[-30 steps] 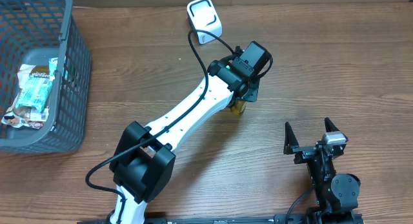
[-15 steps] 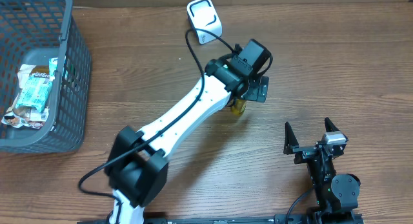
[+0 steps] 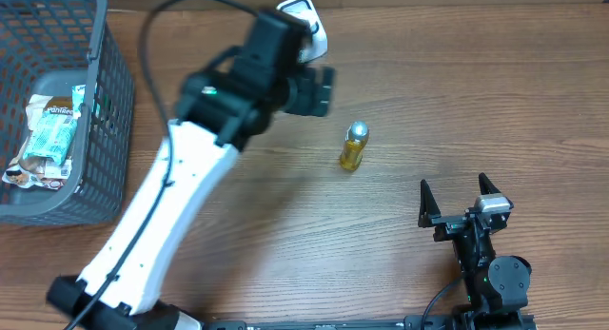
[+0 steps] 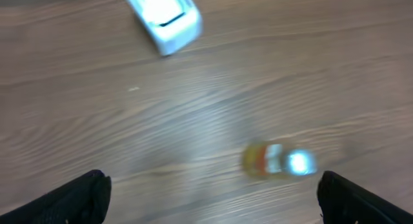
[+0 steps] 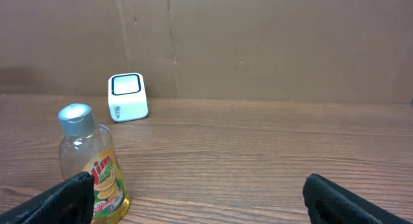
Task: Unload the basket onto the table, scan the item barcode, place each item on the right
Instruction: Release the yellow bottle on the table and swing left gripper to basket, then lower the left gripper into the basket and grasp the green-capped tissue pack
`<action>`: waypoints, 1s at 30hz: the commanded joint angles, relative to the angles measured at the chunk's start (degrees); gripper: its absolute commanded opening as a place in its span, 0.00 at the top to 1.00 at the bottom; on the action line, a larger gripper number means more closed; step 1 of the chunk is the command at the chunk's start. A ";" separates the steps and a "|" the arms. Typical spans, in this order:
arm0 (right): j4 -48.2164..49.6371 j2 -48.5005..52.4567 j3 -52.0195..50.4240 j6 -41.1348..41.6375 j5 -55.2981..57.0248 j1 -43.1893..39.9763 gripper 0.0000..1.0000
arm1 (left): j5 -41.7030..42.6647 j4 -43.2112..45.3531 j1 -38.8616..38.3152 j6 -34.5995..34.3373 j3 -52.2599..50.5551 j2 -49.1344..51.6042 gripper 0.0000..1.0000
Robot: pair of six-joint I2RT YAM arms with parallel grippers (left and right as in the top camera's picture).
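On table [image 3: 495, 92], bottle [image 3: 353, 146] upright; left gripper [image 3: 322, 88], right gripper [image 3: 455, 185] splayed.

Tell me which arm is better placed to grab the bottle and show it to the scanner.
Probably left. The left gripper, open, hovers between the bottle and the scanner, close to both. The right gripper, also open, sits farther from both.

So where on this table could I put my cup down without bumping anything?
The widest bare wood lies to the right of the scanner and bottle, beyond the right gripper. Also free: the front strip between left arm and right gripper. Crowded: the left, with the basket and the arm overhead.
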 commanded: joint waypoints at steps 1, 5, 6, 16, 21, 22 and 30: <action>0.35 -0.46 -0.59 0.22 -0.46 -0.15 0.00 | -0.09 -3.19 5.44 3.43 0.87 -1.81 0.00; 0.35 -0.46 -0.59 0.20 -0.46 -0.15 0.00 | -0.09 -7.17 12.26 4.46 0.87 -2.40 0.01; 0.35 -0.46 -0.59 0.22 -0.48 -0.15 0.00 | -0.09 -7.87 13.94 5.33 0.87 -2.40 0.00; 0.35 -0.46 -0.59 0.20 -0.46 -0.15 0.00 | -3.30 -5.25 29.33 7.17 6.01 -3.04 0.56; 0.35 -0.46 -0.59 0.20 -0.48 -0.15 0.00 | -5.95 -0.02 37.75 7.21 7.61 -3.04 0.34; 0.35 -0.46 -0.59 0.20 -0.46 -0.15 0.00 | -5.92 0.96 39.47 7.21 7.58 -2.95 0.30; 0.35 -0.46 -0.59 0.22 -0.48 -0.15 0.00 | -5.07 4.02 50.99 10.51 7.50 -0.42 0.02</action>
